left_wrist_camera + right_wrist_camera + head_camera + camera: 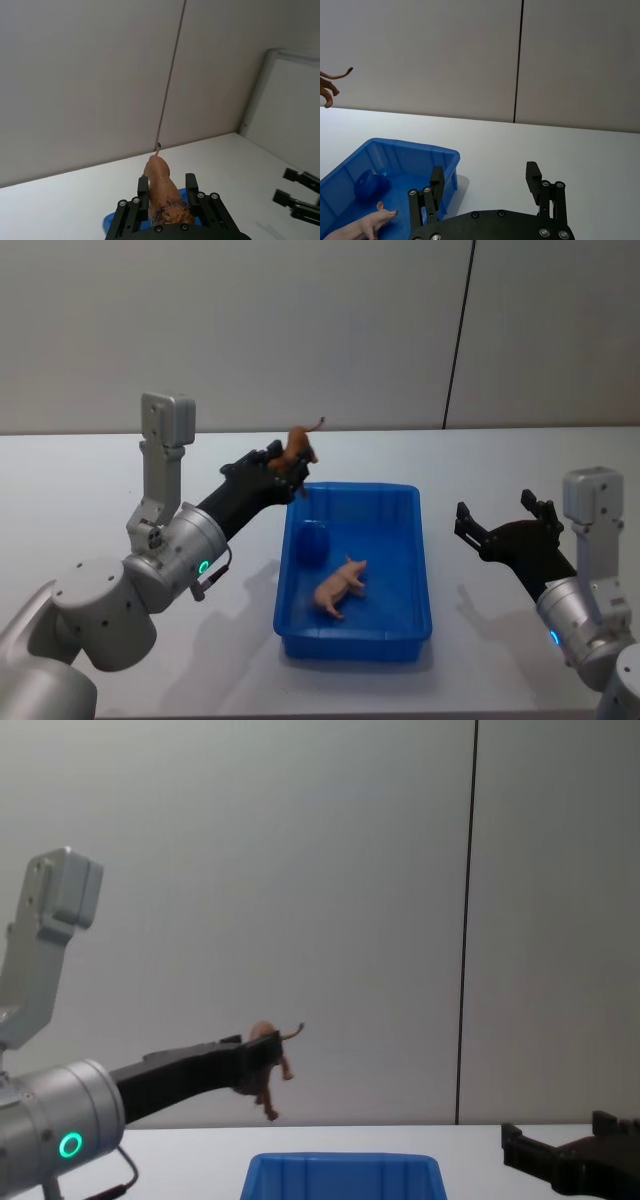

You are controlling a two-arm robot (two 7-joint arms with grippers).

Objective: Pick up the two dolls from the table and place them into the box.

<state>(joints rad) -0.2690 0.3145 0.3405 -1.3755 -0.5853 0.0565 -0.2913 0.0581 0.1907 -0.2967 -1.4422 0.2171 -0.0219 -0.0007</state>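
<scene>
My left gripper [285, 468] is shut on a small brown four-legged doll [297, 448] with a thin upturned tail, held in the air over the far left corner of the blue box [300, 645]. The same brown doll [162, 192] sits between the left fingers in the left wrist view, and it hangs above the box rim [345, 1162] in the chest view, where the left gripper [258, 1070] clamps it. A pink pig doll [340, 586] lies inside the box. My right gripper [503, 521] hovers open to the right of the box, holding nothing.
A dark blue round object [311, 544] lies in the box near its far left corner. The white table [90, 490] spreads around the box. A grey wall with a dark vertical seam [459, 335] stands behind.
</scene>
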